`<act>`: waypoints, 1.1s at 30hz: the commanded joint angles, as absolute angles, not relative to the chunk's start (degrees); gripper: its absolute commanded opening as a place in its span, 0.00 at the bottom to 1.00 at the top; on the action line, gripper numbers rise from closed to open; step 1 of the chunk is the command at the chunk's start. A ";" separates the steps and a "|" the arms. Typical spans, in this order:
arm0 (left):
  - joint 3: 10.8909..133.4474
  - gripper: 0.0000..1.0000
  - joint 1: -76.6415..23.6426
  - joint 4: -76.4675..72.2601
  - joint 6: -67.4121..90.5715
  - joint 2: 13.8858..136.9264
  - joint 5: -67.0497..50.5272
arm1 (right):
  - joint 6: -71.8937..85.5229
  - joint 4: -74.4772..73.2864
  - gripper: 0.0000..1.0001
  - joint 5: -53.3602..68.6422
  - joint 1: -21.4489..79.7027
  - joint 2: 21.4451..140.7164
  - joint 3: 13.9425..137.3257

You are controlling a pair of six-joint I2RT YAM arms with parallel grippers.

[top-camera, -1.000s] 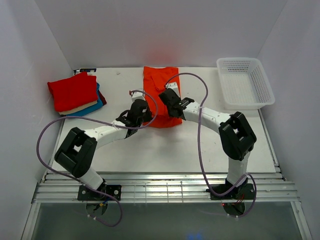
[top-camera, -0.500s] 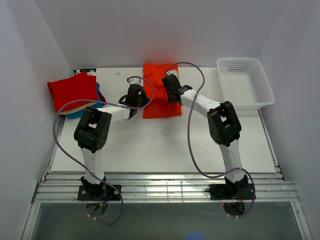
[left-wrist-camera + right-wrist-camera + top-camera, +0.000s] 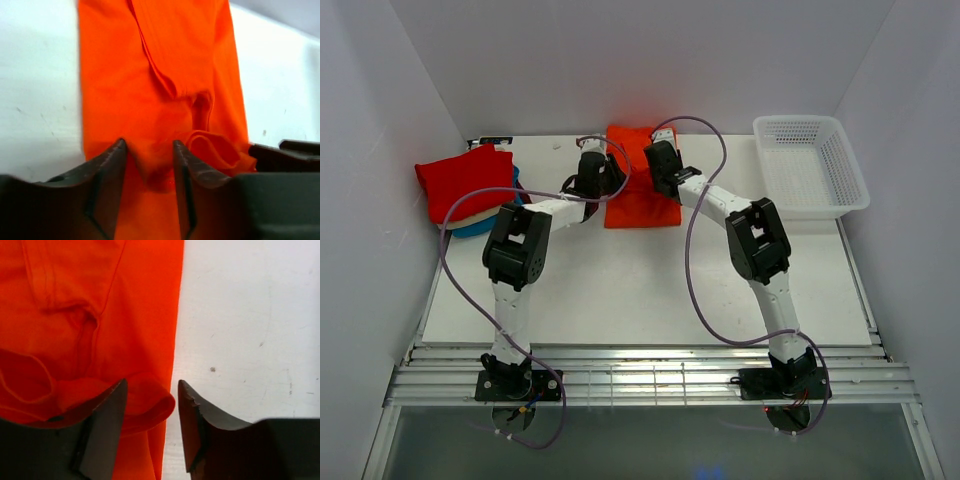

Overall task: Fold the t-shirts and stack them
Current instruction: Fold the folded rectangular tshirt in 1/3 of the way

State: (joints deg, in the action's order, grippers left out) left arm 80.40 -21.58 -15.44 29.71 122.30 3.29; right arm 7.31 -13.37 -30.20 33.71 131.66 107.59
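- Orange shirt: folded into a rectangle at 12 o'clock on the table.
- Left gripper: at the shirt's 9 o'clock edge, fingers open around a raised pinch of orange cloth.
- Right gripper: at the 3 o'clock edge, a rolled fold between its fingers; whether it grips cannot be told.
- Folded stack, red on top: at 10 o'clock.
- Basket: at 2 o'clock.
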 commanded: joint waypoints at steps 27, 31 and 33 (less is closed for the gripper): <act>72.86 0.00 -30.32 -25.14 25.94 120.14 7.12 | 8.44 -4.74 0.08 -8.71 34.54 125.59 96.50; 73.21 0.00 -30.15 -24.52 24.87 121.90 8.70 | 9.75 -7.38 0.08 -8.17 34.45 128.84 99.14; 72.78 0.00 -30.15 -24.26 24.79 122.34 9.14 | 10.80 -10.36 0.08 -9.22 34.28 130.51 100.36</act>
